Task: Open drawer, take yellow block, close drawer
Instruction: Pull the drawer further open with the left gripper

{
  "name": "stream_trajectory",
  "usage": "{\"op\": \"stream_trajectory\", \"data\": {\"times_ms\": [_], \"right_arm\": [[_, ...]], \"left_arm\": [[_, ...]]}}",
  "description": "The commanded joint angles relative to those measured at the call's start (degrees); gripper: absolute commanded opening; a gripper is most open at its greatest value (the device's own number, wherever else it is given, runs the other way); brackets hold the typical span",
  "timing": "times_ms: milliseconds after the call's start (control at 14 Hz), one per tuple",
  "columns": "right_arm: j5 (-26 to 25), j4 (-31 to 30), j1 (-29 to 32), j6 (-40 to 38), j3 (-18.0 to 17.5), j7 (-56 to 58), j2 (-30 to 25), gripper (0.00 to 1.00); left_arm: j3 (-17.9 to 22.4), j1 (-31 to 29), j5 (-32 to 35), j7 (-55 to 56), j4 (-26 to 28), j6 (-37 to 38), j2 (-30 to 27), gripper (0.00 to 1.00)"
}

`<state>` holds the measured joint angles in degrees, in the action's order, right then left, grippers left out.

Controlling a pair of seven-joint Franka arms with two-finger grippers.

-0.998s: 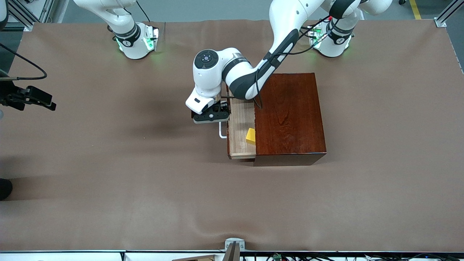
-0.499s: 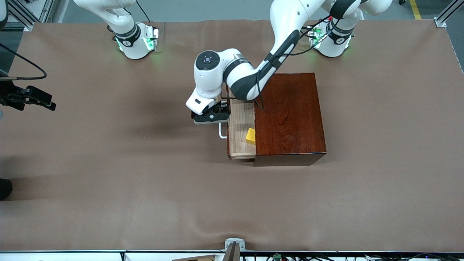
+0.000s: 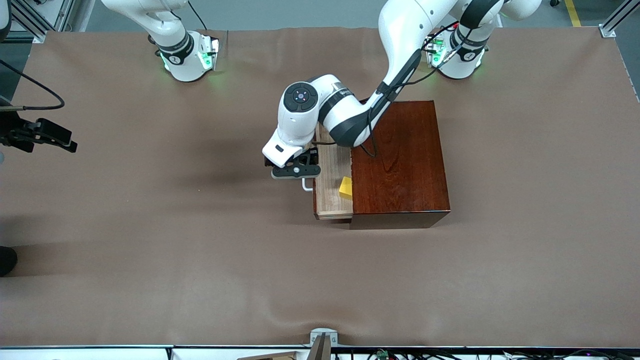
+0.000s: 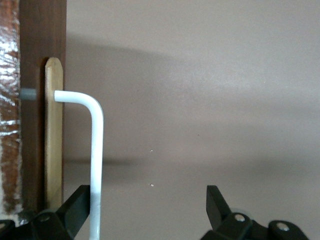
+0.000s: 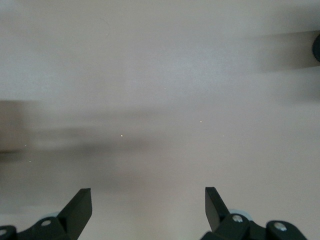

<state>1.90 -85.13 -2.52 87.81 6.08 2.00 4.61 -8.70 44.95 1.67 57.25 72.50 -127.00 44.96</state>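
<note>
- Front view: my left gripper (image 3: 296,171) is hanging over the white U-shaped bar handle (image 3: 305,185) of the pale unfinished-wood drawer (image 3: 330,187), which is standing pulled partway out of the glossy mahogany-coloured rectangular box (image 3: 400,160). Just past the handle from my fingers, on the tray's bare matte floor, the small bright yellow cube (image 3: 345,187) is lying right against the box's edge, untouched. I am judging the opening as still under way, with the taking and the closing both left. My right gripper (image 3: 50,134) is waiting over the brown paper-covered table (image 3: 150,250) at the right arm's end, well apart from the box.
- Left wrist view: my left fingers (image 4: 75,207) are standing wide apart and holding nothing. The smooth, round white bar is running past the inner side of one finger, bending to meet a thin pale wooden strip (image 4: 53,135) on the dark reddish-brown drawer front (image 4: 42,40); whether bar and finger are touching I cannot tell. The front is looking shiny, the paper flat and dull.
- Right wrist view: my right fingers (image 5: 80,207) are spread fully wide, empty, with only plain table covering between them.
</note>
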Motion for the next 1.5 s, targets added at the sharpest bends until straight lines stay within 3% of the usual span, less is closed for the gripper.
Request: {"op": "stream_trajectory", "data": {"times_ms": [0,1426], "right_arm": [[-0.67,-0.74,0.24,0.08,-0.27,0.2,-1.44,1.0],[-0.67,-0.74,0.24,-0.01,-0.36,0.2,-1.44,1.0]], "left_arm": [[-0.71,1.45,-2.02,-1.35,-4.82,-8.08,3.11,1.0],[0.35,4.79,-1.49,-0.82,-3.15,-11.08,3.81,1.0]]}}
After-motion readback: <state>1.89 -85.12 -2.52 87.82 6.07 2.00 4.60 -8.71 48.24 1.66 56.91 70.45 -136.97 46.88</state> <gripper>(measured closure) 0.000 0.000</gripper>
